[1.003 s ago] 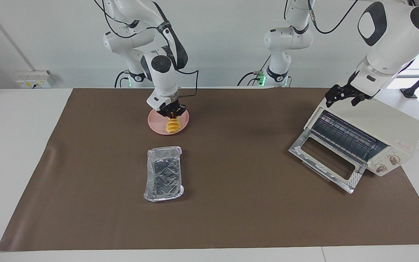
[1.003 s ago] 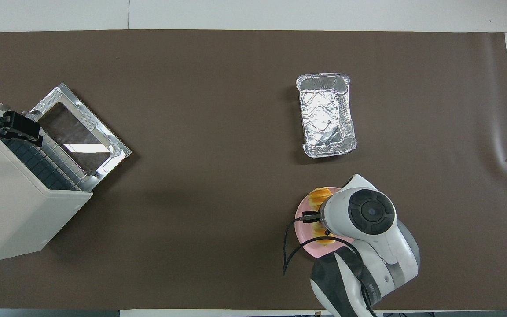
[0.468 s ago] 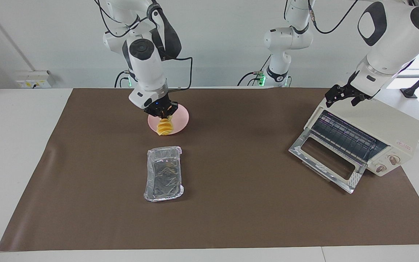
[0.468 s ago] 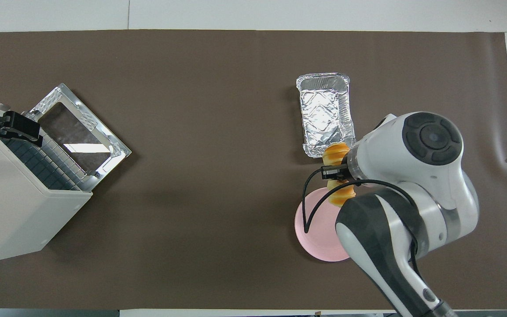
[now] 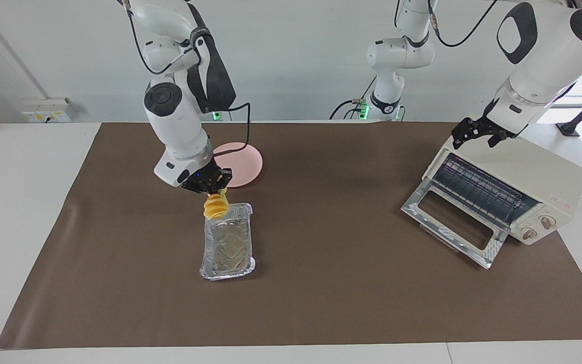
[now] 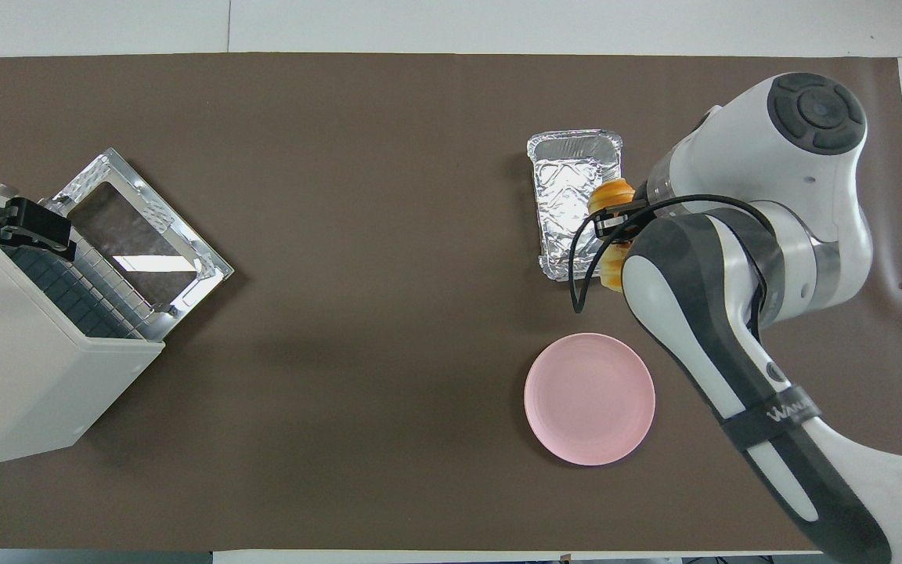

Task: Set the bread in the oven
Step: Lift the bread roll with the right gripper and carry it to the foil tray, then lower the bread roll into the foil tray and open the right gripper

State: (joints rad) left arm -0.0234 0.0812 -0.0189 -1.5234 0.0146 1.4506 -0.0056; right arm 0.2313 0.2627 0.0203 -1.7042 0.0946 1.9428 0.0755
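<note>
While its fingers pinch the bread (image 5: 215, 207), the right gripper (image 5: 210, 188) hangs over the foil tray (image 5: 228, 242), at the end nearest the pink plate (image 5: 243, 161). Spread wide and holding nothing, the left gripper (image 5: 478, 135) waits over the oven (image 5: 533, 177), whose glass door (image 5: 455, 222) lies dropped open.

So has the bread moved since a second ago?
Yes. The bread, held by the right gripper, went from the pink plate to over the foil tray.
</note>
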